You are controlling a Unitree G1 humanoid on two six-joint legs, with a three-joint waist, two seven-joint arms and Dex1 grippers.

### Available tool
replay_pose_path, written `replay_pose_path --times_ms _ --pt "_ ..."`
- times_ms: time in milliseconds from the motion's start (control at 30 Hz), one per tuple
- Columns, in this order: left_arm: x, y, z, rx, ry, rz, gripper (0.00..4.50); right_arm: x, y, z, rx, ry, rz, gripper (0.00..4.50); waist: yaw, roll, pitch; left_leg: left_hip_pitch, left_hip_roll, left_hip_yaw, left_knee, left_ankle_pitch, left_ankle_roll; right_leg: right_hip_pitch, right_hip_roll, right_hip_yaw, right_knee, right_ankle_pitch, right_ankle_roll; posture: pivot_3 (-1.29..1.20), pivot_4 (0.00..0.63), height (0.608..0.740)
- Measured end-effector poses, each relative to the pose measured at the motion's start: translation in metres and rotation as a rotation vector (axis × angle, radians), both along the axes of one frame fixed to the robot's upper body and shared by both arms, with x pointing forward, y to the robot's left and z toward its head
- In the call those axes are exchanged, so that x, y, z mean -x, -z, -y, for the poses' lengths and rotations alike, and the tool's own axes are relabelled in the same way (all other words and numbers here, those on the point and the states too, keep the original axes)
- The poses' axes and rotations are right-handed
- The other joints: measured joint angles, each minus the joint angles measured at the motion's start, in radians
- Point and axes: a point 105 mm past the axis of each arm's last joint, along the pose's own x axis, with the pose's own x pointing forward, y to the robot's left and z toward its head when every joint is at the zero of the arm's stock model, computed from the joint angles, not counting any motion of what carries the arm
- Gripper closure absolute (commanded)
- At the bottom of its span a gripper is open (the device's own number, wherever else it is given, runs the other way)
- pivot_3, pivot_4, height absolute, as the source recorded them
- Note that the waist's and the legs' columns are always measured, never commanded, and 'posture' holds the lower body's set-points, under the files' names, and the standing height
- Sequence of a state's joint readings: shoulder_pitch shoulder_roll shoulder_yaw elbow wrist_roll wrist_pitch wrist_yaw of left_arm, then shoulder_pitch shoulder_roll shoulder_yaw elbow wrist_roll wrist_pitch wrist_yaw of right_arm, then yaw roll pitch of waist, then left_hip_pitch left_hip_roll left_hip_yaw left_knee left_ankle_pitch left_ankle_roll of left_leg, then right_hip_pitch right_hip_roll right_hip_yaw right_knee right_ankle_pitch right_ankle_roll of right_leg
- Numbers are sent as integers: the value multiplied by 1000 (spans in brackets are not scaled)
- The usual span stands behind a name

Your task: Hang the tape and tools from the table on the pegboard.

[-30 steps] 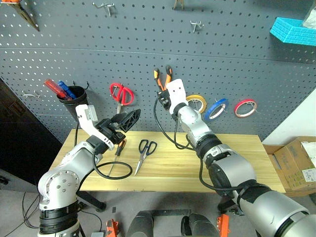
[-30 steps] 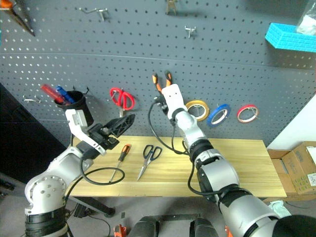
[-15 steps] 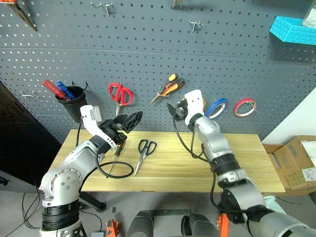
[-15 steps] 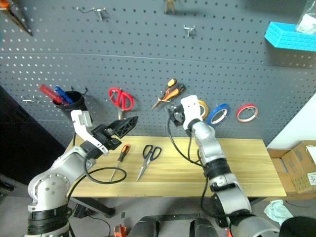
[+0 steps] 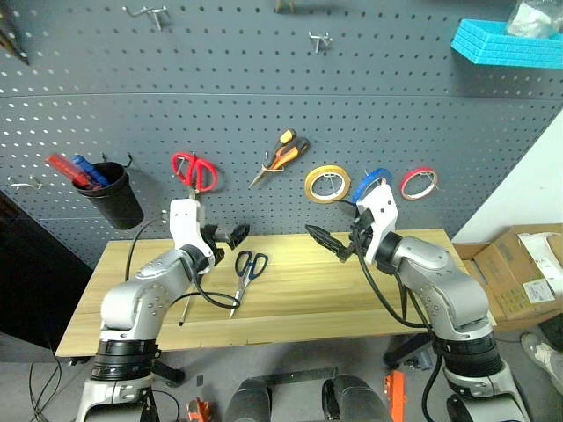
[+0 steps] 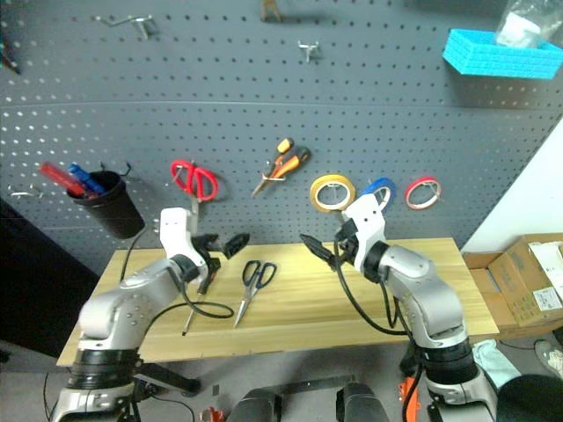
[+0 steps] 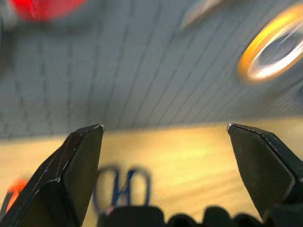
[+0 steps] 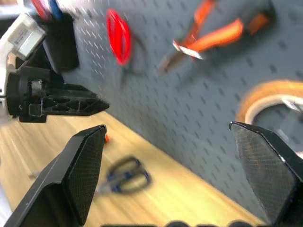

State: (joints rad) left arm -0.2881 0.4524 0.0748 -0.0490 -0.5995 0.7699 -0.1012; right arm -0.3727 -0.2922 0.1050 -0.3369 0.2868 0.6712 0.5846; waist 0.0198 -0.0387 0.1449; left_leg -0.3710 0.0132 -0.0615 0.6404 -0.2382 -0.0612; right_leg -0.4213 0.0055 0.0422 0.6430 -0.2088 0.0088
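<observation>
The light wooden table (image 5: 422,290) stands before the grey, holey pegboard (image 5: 264,97). Dark-handled scissors (image 5: 244,271) lie flat at nine o'clock from the right gripper (image 5: 327,242). Both the right and left gripper (image 5: 230,236) gape, empty.

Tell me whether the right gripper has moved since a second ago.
Yes. The right gripper has left the pliers hanging on the pegboard and drawn back; it is now open over the table, below the yellow roll.
</observation>
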Motion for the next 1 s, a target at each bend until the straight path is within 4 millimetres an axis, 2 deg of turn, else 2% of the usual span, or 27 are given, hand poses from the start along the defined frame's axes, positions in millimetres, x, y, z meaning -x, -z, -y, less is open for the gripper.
replay_pose_path --times_ms 100,433,667,867,1000 --pt "5 23 -9 -78 -30 -73 0 5 5 2 53 -57 -9 37 -19 1 12 -1 1 0 -2 0 0 -2 0 0 0 -1 1 73 169 740" --pt "38 68 -13 -111 -36 -242 0 30 16 -17 125 -280 -51 37 -28 1 58 -10 0 -2 -7 0 0 -11 -1 -1 0 -1 7 54 240 740" --pt "34 80 -8 -92 -8 -315 0 43 25 -13 191 -372 -76 37 -24 0 96 -15 0 -2 -6 0 0 -16 -1 -1 1 -1 7 53 280 740" --pt "28 77 -13 -129 28 -324 0 44 26 -12 203 -378 -77 37 -27 2 109 -16 0 -2 -8 0 0 -19 -1 -1 1 -1 9 47 285 740" --pt "30 78 -15 -141 38 -340 928 43 24 -13 197 -377 -71 0 -29 3 110 -16 0 -2 -9 0 0 -19 -1 -1 1 -1 9 37 279 740"
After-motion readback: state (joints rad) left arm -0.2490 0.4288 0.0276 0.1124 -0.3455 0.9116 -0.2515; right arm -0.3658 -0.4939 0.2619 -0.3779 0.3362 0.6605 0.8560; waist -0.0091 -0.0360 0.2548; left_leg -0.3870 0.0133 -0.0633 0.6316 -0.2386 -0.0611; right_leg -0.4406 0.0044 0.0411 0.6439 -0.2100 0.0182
